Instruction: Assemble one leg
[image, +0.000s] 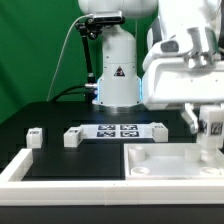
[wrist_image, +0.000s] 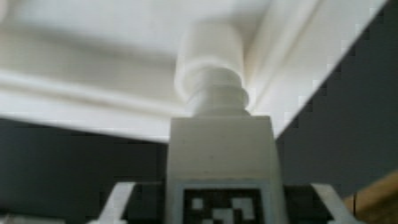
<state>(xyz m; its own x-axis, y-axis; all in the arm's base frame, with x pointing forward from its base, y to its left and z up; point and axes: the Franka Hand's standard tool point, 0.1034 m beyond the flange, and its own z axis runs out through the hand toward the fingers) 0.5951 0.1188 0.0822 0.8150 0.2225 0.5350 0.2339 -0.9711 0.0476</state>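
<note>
Leg (image: 212, 127) under inspection: a stubby white post with a black-and-white square tag on its block end, found at about 3 o'clock in the exterior view, carried clear of the black table (image: 60, 158) in the gripper (image: 206, 128). Finger state: the fingers (wrist_image: 121, 203) stand hard against two opposite sides of the tagged block, and no gap shows in the wrist view; I judge them clamped on the leg. Long axis: upright, running straight away from the fingers, with the tagged block in the grasp and the round stepped peg end lowest. Governing relation: the peg end points down at the large white tray-like part (image: 165, 160), which lies at about 5 o'clock in the exterior view, beneath the gripper. In the wrist view the peg tip lies over an inside corner of that part, just beside its raised rim. Whether the tip and the part's floor are touching or apart cannot be told from either picture, and no hole is visible under the tip. Judgement: the coming move calls for a straight descent along the leg's own axis, so any tilt or drift toward the rim would likely spoil the seating. Elsewhere: a loose look-alike post (image: 35, 137) lies at about 9 o'clock, a second loose post (image: 72, 137) between it and the marker board (image: 118, 130), all well apart from the gripper
</note>
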